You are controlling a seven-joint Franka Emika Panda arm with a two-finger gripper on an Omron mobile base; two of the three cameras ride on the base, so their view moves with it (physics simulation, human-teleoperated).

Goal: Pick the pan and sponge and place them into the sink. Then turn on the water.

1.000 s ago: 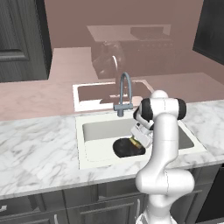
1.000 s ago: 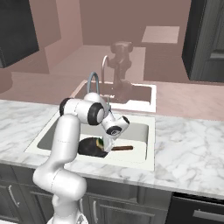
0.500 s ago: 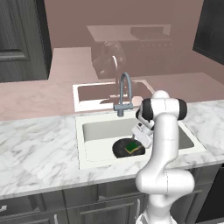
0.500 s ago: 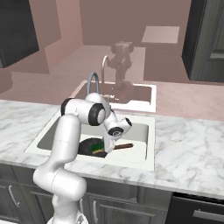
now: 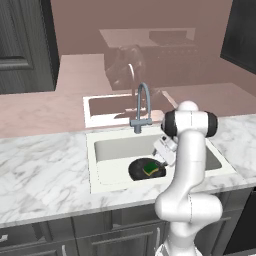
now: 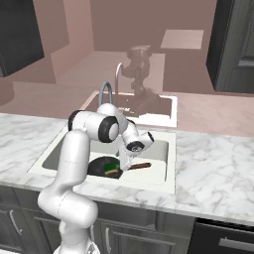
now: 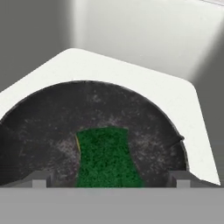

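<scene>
Black pan flat on the white floor of the sink, toward the front and near the middle, with bare basin floor to its left and behind it up to the rear wall. Brown handle pointing right across the floor, stopping short of the right wall. Green-topped sponge lying inside the pan, a thin yellow edge showing on one side, dark pan bottom clear all round it except toward the near rim. Hand hanging just above the pan, released, fingertips spread wide to either side of the sponge and apart from it, nothing gripped. Pan rim close to one rounded sink corner in the hand view. Grey faucet upright at the rear edge, behind the arm. Marble worktop framing the sink on both sides.
</scene>
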